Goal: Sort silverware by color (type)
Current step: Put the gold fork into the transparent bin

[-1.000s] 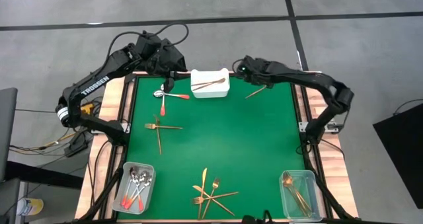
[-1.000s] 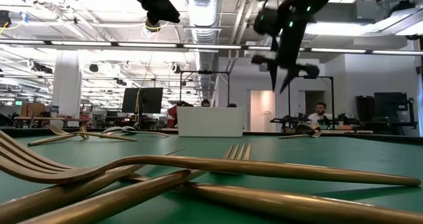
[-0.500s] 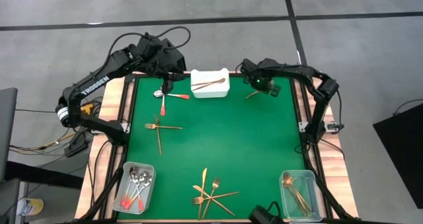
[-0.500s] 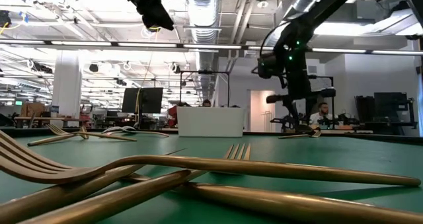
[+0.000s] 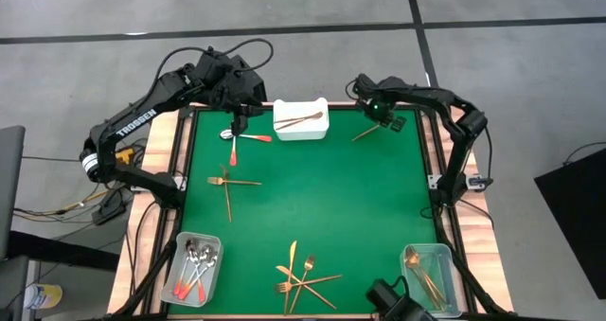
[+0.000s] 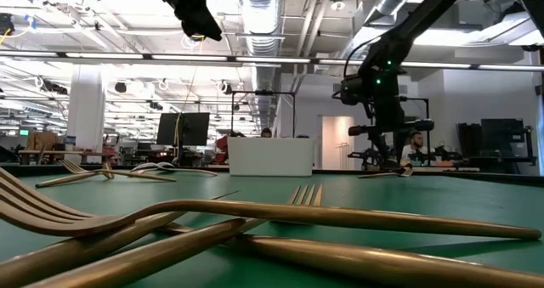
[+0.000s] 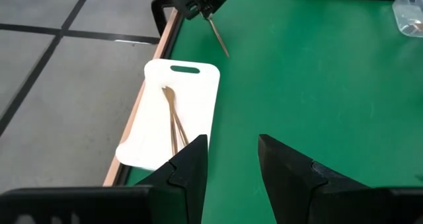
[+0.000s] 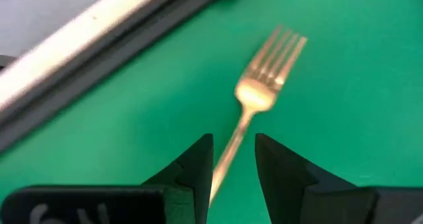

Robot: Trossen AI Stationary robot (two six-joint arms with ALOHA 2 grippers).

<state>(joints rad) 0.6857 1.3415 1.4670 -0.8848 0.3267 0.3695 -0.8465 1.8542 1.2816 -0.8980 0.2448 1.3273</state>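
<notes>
A copper fork (image 5: 366, 131) lies flat on the green mat near the far right corner. My right gripper (image 5: 384, 118) hovers just above it, open and pointing down, its fingers (image 8: 198, 164) on either side of the fork's handle (image 8: 231, 151) without touching. My left gripper (image 5: 239, 122) hangs open and empty above two red-handled spoons (image 5: 235, 137) at the far left. A white tray (image 5: 301, 120) at the far edge holds copper pieces (image 7: 173, 121). Gold forks (image 5: 227, 182) lie at the left. A crossed pile of gold pieces (image 5: 301, 277) lies near the front edge.
A clear bin (image 5: 196, 269) at the near left holds red-handled spoons. Another clear bin (image 5: 428, 276) at the near right holds gold pieces. The mat's middle is bare. A dark frame rail (image 8: 99, 39) runs along the mat's edge beside the copper fork.
My right gripper has moved toward the table's right edge and come down over the copper fork, turning about its wrist as it sank. The fork has stayed where it lay. My left gripper has kept its place.
</notes>
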